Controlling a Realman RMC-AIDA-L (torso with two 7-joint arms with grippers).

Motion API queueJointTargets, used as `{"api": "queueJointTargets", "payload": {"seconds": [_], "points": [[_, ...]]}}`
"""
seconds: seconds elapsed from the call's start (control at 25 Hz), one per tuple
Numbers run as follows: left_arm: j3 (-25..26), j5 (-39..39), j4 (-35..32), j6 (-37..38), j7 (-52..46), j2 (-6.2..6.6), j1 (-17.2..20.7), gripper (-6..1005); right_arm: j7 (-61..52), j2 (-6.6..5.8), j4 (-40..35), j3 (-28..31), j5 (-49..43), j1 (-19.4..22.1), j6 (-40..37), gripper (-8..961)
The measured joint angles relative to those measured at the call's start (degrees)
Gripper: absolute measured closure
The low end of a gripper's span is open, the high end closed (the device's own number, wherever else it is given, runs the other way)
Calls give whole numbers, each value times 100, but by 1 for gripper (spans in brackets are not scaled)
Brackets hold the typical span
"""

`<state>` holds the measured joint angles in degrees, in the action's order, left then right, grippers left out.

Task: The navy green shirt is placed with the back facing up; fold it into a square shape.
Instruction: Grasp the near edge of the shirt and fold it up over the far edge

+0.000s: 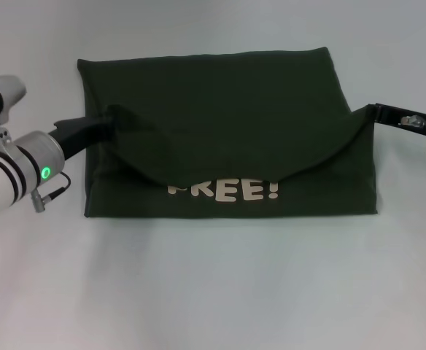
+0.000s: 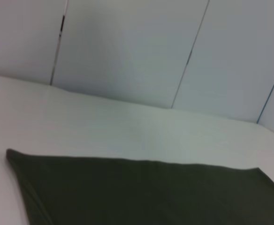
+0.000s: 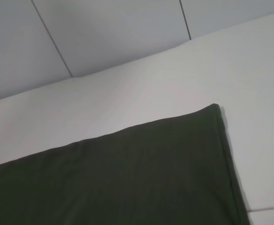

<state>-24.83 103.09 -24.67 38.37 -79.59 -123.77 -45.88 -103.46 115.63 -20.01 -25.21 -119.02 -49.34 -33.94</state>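
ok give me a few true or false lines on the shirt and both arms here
1. The large dark olive-green fabric shirt lies on a white table. True.
2. Cream lettering is partly covered by a sagging fold. True.
3. The left end effector is parked away from the shirt. False: it meets the fold's left end.
4. The right end effector is at the fold's right end. True.
5. The shirt is folded into a small square. False: it is a wide rectangle, the fold unfinished.

The navy green shirt [image 3: 141,178] lies flat on a pale table [image 3: 127,103], one corner and a stitched edge showing. Beyond stands what seems a panelled wall [image 3: 104,33] with dark seams.
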Motion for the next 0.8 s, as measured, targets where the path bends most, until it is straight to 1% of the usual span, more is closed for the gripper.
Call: {"api": "queueJointTargets", "payload": {"seconds": [0.12,0.36,0.6,0.72,0.8], "points": [[10,0,99,-16,25,0,11,911,54,4,49,-8,35,24,-7,804],[-1,0,64,16,26,0,52,909,59,20,72,-18,36,57,-37,797],[-7,0,13,5,21,15,116,907,61,86,31,-95,23,120,-76,789],[19,0,-204,19,-23,3,225,906,62,79,-49,-167,19,180,-128,786],[23,-46,-380,40,-84,-9,336,865,35,68,-201,-208,29,247,-181,783]]}}
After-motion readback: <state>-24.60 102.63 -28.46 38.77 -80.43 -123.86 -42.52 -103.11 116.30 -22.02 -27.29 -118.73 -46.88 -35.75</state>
